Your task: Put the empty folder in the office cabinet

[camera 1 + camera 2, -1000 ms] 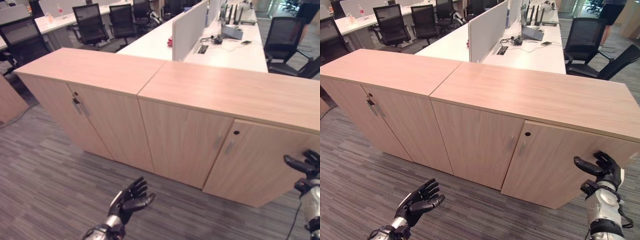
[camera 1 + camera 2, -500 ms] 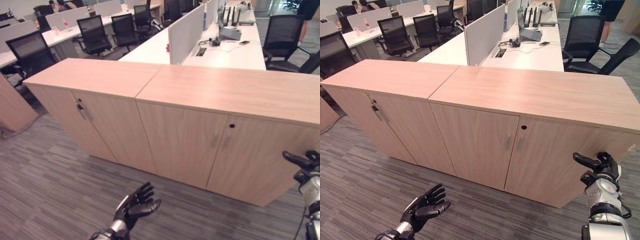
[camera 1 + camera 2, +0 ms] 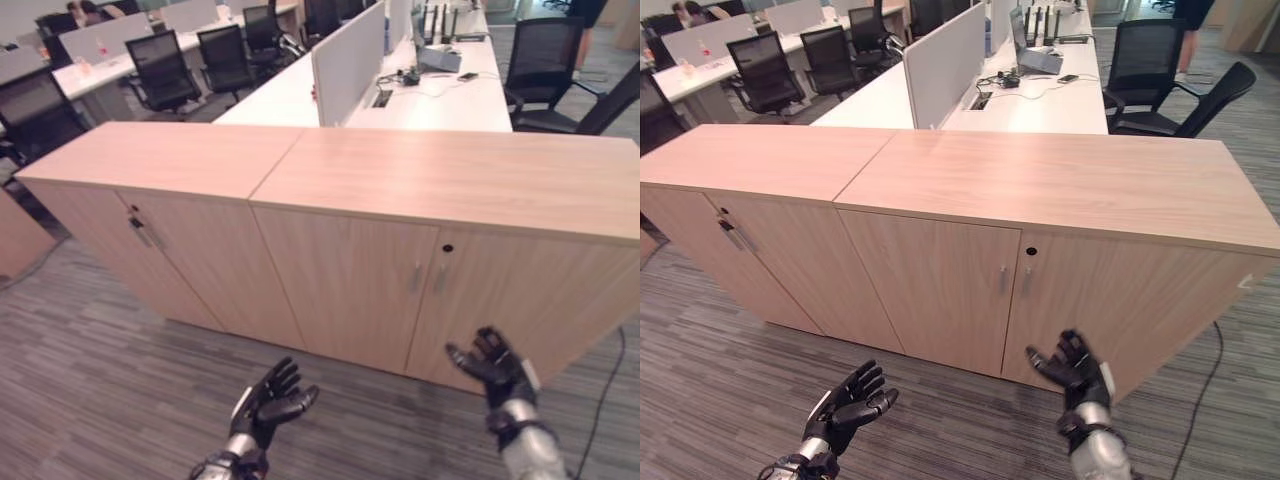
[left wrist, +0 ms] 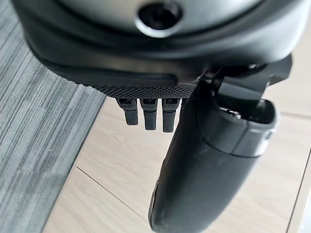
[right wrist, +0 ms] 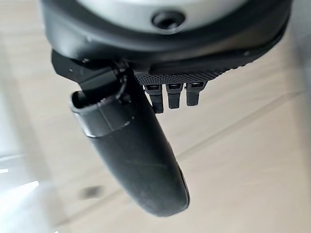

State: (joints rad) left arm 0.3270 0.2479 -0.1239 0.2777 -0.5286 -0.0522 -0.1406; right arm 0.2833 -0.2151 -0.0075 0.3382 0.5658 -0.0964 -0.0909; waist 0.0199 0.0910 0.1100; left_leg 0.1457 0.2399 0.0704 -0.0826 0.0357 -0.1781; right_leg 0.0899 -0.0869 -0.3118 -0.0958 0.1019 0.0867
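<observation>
Fingers (image 3: 283, 375) of the left hand (image 3: 268, 392) are spread and loosely extended, palm turned inward, as the hand hovers low over the grey striped carpet (image 3: 90, 370) in front of the office cabinet (image 3: 350, 280). The right hand (image 3: 492, 365) is raised beside it with its fingers (image 3: 1077, 349) fanned apart, palm facing inward, near the cabinet's right door (image 3: 520, 300) but apart from the wood. Both palms are bare, and neither hand touches anything.

The cabinet is a low unit in pale wood with a bare top (image 3: 450, 175), and both its doors are closed. Two slim metal handles (image 3: 416, 277) sit side by side at the centre seam, with a dark keyhole (image 3: 447, 248) just above them on the right door. A second cabinet (image 3: 150, 160) of the same wood stands flush against its left end, doors likewise closed, with its own handles (image 3: 140, 232).

Seen from the left wrist, the thumb (image 4: 209, 170) stands clear of a row of straight fingertips (image 4: 149, 116), with a wooden door panel and carpet past them. From the right wrist, the thumb (image 5: 131, 155) and fingertips (image 5: 175, 97) likewise sit apart against pale wood.

Behind the cabinets run white desks (image 3: 440, 100) split by a pale partition (image 3: 345, 60), with black mesh chairs (image 3: 160, 70) along the sides.
</observation>
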